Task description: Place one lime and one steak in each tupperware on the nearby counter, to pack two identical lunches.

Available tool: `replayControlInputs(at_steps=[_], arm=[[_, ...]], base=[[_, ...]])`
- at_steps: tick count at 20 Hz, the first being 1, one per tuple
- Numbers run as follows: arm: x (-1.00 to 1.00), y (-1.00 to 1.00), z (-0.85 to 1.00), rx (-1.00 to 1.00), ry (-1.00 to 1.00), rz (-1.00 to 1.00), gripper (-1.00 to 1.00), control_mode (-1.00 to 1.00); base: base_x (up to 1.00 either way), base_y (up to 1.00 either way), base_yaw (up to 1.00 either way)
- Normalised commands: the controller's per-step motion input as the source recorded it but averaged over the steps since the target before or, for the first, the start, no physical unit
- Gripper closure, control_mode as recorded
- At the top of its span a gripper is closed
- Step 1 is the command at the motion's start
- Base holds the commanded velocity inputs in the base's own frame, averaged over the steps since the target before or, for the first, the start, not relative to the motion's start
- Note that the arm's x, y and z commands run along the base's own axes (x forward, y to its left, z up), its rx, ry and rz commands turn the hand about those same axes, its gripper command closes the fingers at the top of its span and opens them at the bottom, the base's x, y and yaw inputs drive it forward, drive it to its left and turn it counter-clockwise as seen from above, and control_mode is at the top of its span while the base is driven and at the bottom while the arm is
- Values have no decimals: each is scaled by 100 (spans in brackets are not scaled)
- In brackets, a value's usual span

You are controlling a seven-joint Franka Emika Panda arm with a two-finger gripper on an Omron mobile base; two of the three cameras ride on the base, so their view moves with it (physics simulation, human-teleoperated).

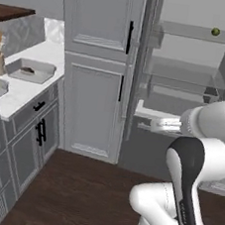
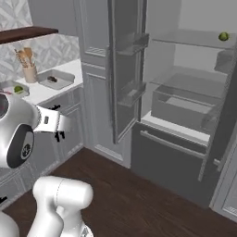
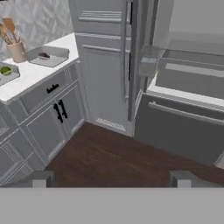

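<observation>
On your worktop sit two tupperware trays: the far one holds a steak, the near one a lime. Another lime rests on the fridge's upper shelf.

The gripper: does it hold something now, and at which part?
Nothing is held. In the hand view the gripper is open, its fingertips set wide apart over bare floor.

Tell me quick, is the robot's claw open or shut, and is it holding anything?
Gripper: open, with a wide gap between its two fingertips and nothing held.
</observation>
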Motion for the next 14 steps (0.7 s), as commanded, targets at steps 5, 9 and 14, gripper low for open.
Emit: replayControlInputs(at_steps=[5, 9, 14], arm=[[0, 0, 0, 0, 0, 0, -100, 100], [0, 0, 0, 0, 0, 0, -100, 100], [0, 0, 0, 0, 0, 0, -100, 100]], base=[[1, -57, -50], [22, -28, -43], [69, 3, -36]])
